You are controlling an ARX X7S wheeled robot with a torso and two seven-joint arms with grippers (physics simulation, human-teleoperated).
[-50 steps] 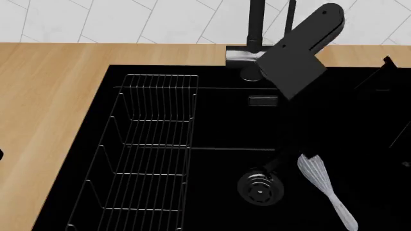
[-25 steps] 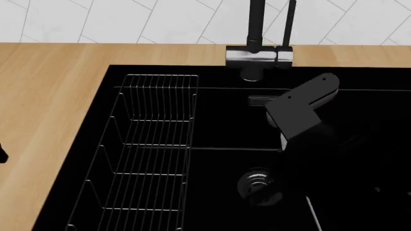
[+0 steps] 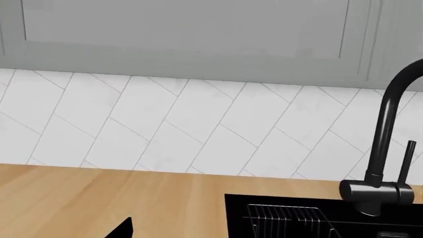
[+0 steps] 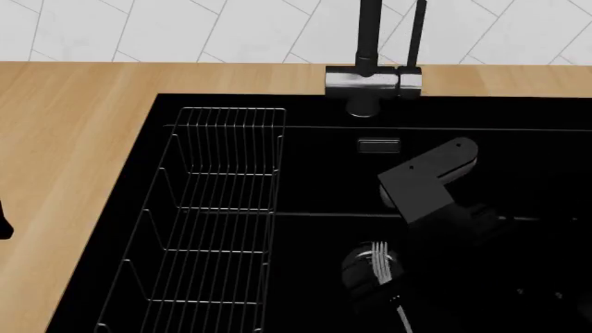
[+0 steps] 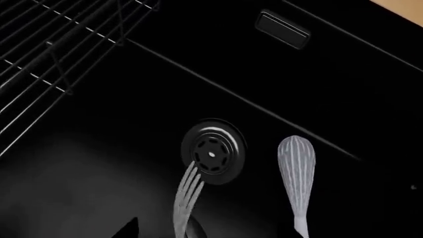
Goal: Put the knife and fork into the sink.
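I am lowering the fork (image 5: 187, 196), clamped in my right claw (image 5: 188, 233), over the drain (image 5: 213, 151) at the sink (image 4: 315, 187) floor; next, parting the claw to drop it.

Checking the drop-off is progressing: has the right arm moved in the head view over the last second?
Yes. The right arm has come down from level with the faucet toward the drain, carrying the fork.

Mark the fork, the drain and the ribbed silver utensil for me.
fork (image 5: 187, 191): right wrist view, on its tines.
drain (image 5: 213, 151): right wrist view, on its centre.
ribbed silver utensil (image 5: 296, 161): right wrist view, on its oval head.
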